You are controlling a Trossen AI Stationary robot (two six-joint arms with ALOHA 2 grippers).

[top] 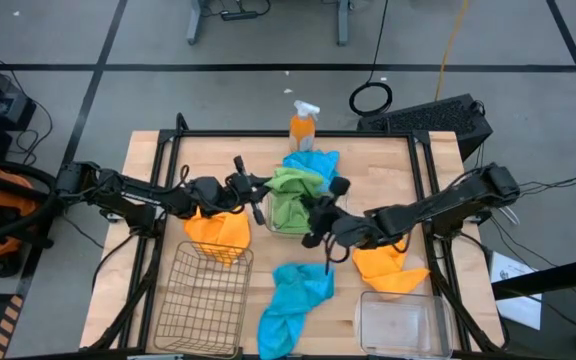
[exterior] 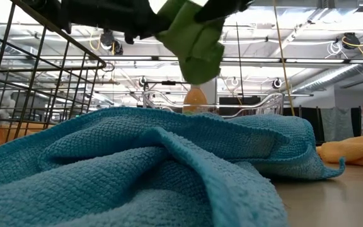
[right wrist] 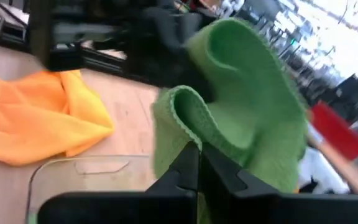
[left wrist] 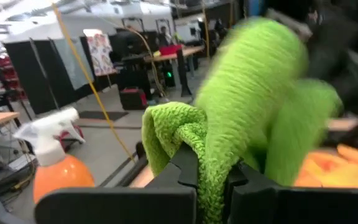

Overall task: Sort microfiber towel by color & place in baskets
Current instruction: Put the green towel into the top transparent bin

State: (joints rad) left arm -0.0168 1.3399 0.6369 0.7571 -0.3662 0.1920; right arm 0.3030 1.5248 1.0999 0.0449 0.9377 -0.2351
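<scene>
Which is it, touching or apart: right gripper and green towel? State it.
Touching. The right wrist view shows the right gripper shut on a fold of the green towel.

Even, bright light falls from overhead; the table (top: 378, 170) shows only soft, short shadows. In the low view the ceiling lamps (exterior: 351, 41) glare white, and the blue towel (exterior: 137, 170) close to the lens is sharp. Both wrist views are smeared: the green towel (left wrist: 253, 93) blurs at its edges, and the background is hazy.
</scene>
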